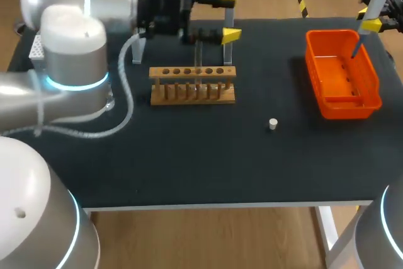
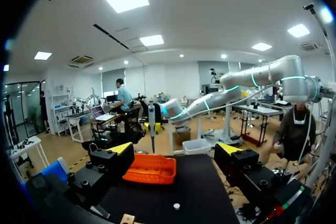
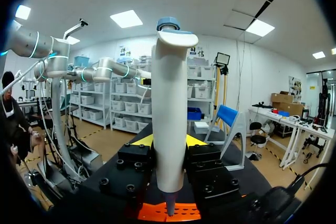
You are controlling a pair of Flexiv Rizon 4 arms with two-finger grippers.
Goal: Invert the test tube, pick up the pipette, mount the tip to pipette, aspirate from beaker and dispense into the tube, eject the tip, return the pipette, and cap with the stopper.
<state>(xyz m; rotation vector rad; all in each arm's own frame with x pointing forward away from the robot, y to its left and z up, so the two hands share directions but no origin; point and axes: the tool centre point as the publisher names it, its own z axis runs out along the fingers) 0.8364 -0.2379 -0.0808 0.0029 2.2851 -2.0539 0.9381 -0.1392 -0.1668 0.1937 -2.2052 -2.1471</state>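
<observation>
- Left gripper point(image 1: 229, 16): jaws wide apart, nothing between them, above the back of the wooden rack point(image 1: 192, 84). In its wrist view only a corner of the rack shows.
- Test tube point(image 1: 198, 62): clear glass, faint, standing in the rack. Which end is up cannot be told.
- Right gripper point(image 1: 370, 22): clamped on the pipette point(image 3: 170, 108), held upright over the orange bin point(image 1: 343, 74). Its yellow tips are mostly hidden behind the pipette body.
- Pipette tip point(image 1: 356, 48): thin and blue, hanging above the bin.
- Stopper point(image 1: 272, 124): alone on the black table point(image 1: 201, 162), between rack and bin.
</observation>
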